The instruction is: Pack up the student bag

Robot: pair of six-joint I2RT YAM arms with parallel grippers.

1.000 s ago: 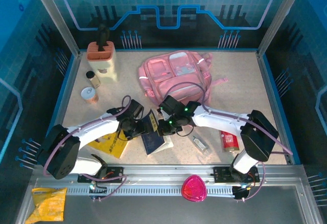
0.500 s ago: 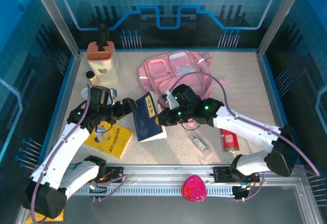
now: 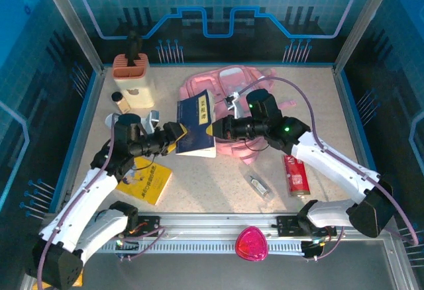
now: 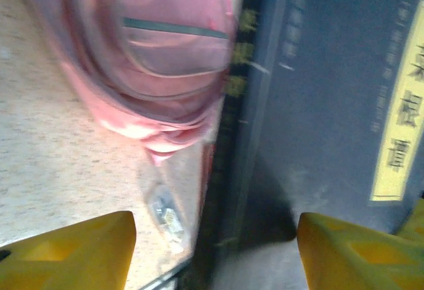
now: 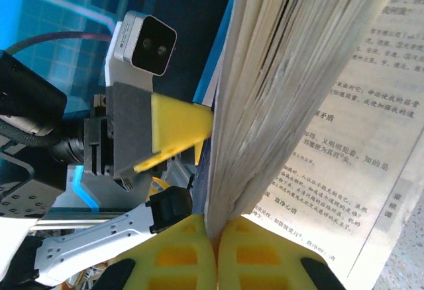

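Top view: high behind the arm bases, looking down on the whole worktop (image 3: 318,104). Left wrist: close, past left fingers (image 4: 73,250), onto book (image 4: 318,104) cover and bag (image 4: 159,58). Right wrist: closer, along the book's page edges, facing the left camera (image 5: 144,42). Book common to all.

Dark blue book (image 3: 195,121): off the table, cover with a yellow label strip towards the left gripper (image 3: 177,132), open pages facing the other way. Right gripper (image 3: 215,129) pinches its page edge; book sits between the two grippers.

Yellow book (image 3: 147,183): flat on the table, near side of the left gripper, apart from it.

Orange-topped cream holder (image 3: 132,78): upright, far-left of the left gripper. Small dark-capped bottle (image 3: 120,101) just beside its foot.

Small clear bottle (image 3: 257,184): lying flat, near side of the right gripper.

Red canister (image 3: 297,174): lying flat, near-right of the right gripper, right of the clear bottle.

Magenta rounded object (image 3: 252,242): on the front rail, well apart from both grippers.
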